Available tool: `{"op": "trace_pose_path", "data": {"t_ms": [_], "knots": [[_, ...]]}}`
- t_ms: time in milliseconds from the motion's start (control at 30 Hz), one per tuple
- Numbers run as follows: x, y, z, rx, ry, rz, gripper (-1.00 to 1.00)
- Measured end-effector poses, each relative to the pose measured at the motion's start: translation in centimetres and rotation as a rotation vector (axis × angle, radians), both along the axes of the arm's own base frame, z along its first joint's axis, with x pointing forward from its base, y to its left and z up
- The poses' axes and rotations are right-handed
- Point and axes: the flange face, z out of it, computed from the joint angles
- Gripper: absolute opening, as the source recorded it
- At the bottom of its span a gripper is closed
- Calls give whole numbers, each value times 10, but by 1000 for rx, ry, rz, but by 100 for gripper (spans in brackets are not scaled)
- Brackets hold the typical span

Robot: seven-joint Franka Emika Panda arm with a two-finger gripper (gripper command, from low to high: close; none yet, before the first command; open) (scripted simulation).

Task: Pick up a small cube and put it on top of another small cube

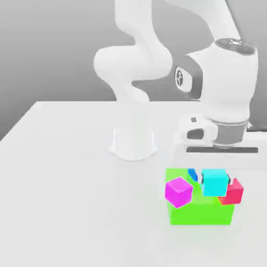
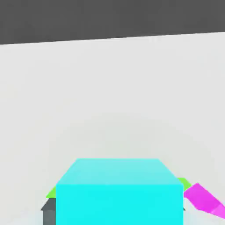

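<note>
While the claw [image 1: 215,180] pinches the cyan cube [image 1: 214,183], red block [image 1: 234,192], blue block [image 1: 193,174], in exterior view

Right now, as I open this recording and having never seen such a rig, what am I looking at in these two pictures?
The machine is one white robot arm whose end effector has two fingers. The exterior view comes from a camera off the arm, watching the scene; the hand view comes from a camera on the hand, looking past the cyan cube. That cube is held between the fingers. On the pale table is a green block, with a magenta cube, a red cube and a partly hidden blue piece by or on it; I can't tell which.
</note>
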Motion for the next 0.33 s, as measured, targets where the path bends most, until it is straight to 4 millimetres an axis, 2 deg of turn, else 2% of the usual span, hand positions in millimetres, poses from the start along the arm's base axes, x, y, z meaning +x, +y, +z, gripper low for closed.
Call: {"op": "trace_pose_path", "data": {"t_ms": [33, 67, 200, 233, 333], "knots": [[-12, 13, 8, -4, 1, 32, -100], [-18, 19, 5, -8, 1, 48, -100], [-23, 24, -35, -14, -1, 61, -100], [-24, 25, -45, -13, -1, 63, 100], [-24, 24, -45, -13, -1, 62, 100]]}}
